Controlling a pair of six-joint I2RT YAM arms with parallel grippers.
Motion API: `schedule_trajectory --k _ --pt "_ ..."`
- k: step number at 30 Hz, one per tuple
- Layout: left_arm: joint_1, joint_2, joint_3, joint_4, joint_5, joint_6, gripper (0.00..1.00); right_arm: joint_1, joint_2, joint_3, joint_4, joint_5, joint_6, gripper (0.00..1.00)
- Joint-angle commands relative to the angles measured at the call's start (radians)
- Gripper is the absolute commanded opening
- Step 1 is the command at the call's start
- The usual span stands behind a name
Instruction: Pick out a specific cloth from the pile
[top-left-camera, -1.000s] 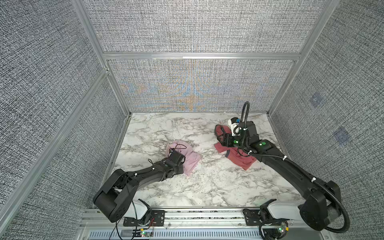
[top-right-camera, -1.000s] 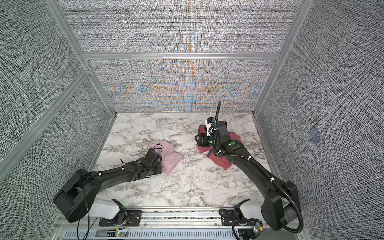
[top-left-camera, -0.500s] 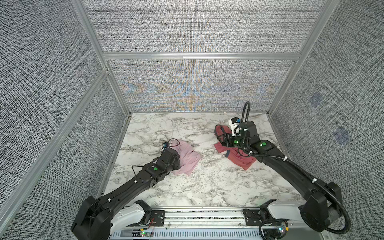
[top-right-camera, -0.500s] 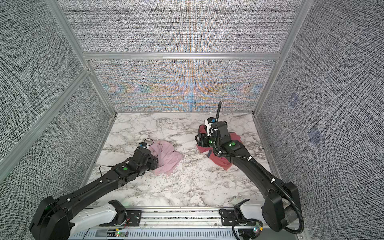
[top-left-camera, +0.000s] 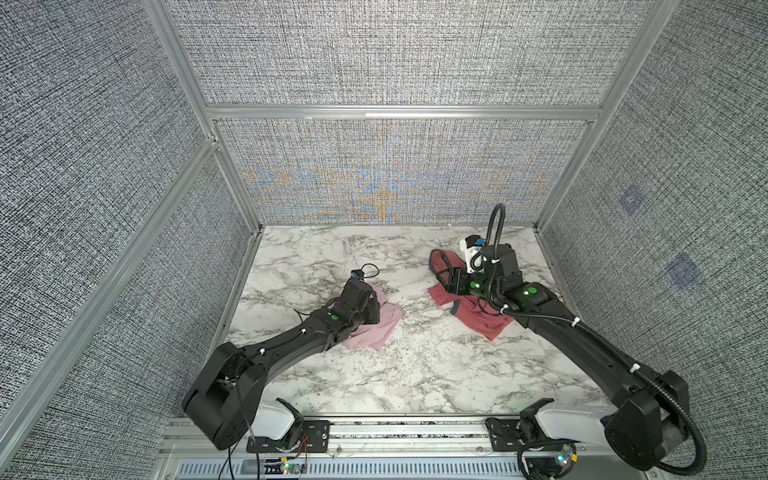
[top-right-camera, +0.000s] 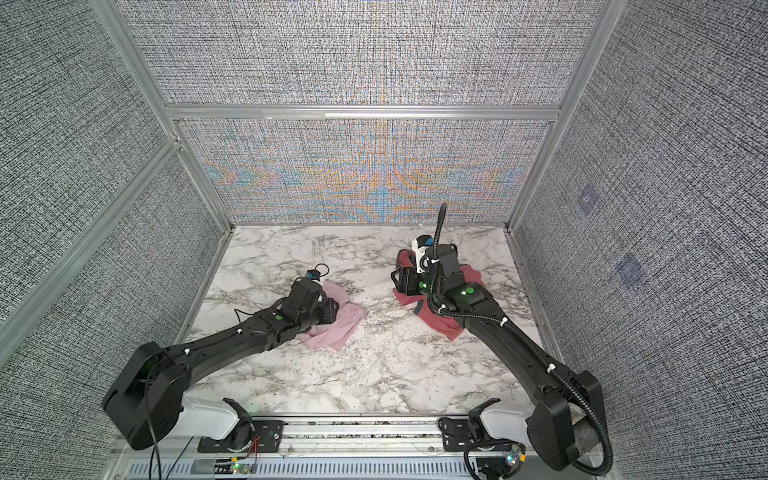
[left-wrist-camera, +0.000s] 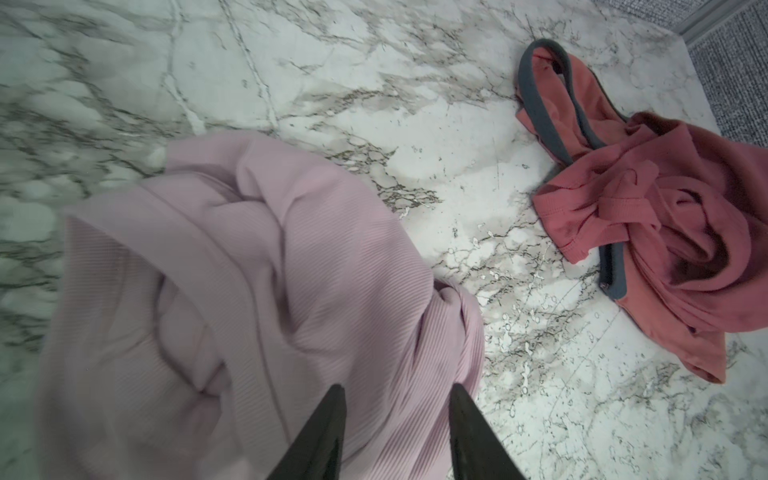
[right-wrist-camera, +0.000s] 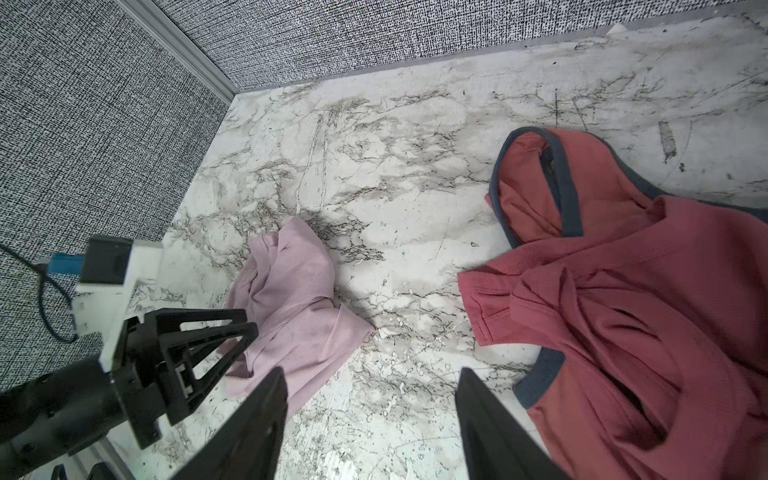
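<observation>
Left arm (top-left-camera: 291, 345) lies low over the desk (top-left-camera: 415, 374) in both top views, running from its base at 7 o'clock toward 1 o'clock, wrist bent down; left claw (left-wrist-camera: 397, 386) is right over the cloth (left-wrist-camera: 249, 270), jaws apart, no fold seen pinched between the tips; in the right wrist view its fingertips (right-wrist-camera: 245, 328) hover above the cloth.

Right arm (top-left-camera: 582, 340) runs from 5 o'clock toward 11 o'clock, wrist above the red garment (top-left-camera: 478, 320); right claw (right-wrist-camera: 372, 370) is spread wide, bare marble between the jaws, holding nothing, pointing toward 9 o'clock.

The cloth (top-left-camera: 378, 332), pale pink and ribbed, lies crumpled on the desk at about 9 o'clock of centre, spilling out toward 5 o'clock from under the left claw; red garment with grey-blue trim lies at the cloth's 2 o'clock, well apart.

Left arm hides the cloth's 9 o'clock side in both top views; right arm covers the garment's middle; left wrist view is blurred on the near cloth; finger bases are cut off at the frame edge.
</observation>
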Motion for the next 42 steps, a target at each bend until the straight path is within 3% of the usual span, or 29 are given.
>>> schedule_trajectory --k 1,10,14,35,42 --pt "0.001 0.041 -0.004 0.068 0.040 -0.005 0.44 0.001 0.002 0.004 0.006 0.008 0.008 0.66" --pt "0.004 0.194 0.056 -0.059 -0.071 -0.055 0.43 0.001 0.049 0.033 0.010 0.000 0.010 0.66" --pt "0.040 0.221 0.046 -0.024 -0.057 -0.055 0.43 0.001 0.067 0.050 0.004 0.000 0.007 0.66" --pt "0.517 0.274 0.168 0.025 0.061 0.078 0.43 0.001 0.097 0.104 -0.037 0.048 -0.004 0.66" --pt "0.617 0.330 0.226 0.031 0.078 0.104 0.43 0.001 0.088 0.112 -0.048 0.062 -0.006 0.66"
